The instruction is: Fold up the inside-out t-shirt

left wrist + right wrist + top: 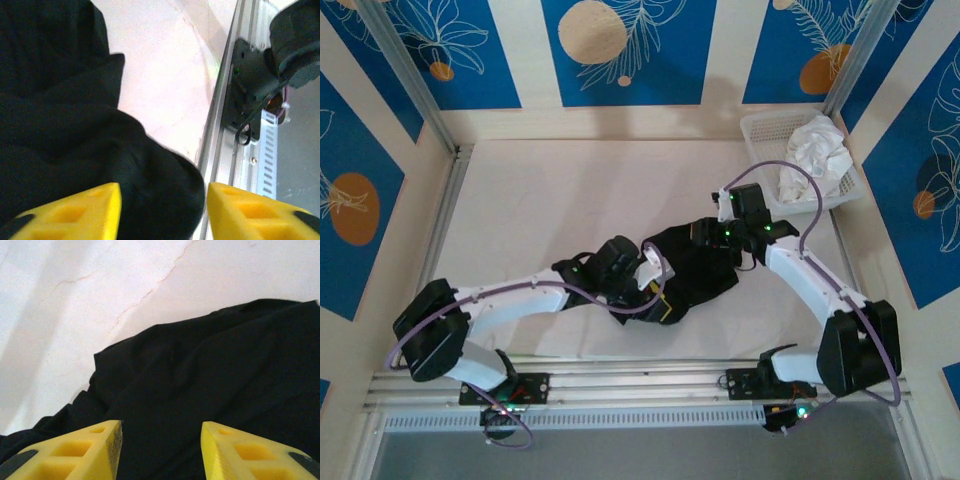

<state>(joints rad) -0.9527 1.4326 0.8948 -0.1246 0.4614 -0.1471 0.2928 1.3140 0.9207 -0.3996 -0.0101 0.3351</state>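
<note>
Top external view: the crumpled black inside-out t-shirt lies near-centre on the table, left gripper released at its left end, right gripper released over its far edge.

no readable text, label, brand, number or sign on anything

The black soft cloth t-shirt lies crumpled in a loose, uneven heap on the pale surface, toward the near edge and a little right of the middle. Its fabric is bunched into soft folds and ridges rather than spread flat. One rounded lobe of cloth bulges out toward the near side.
</note>
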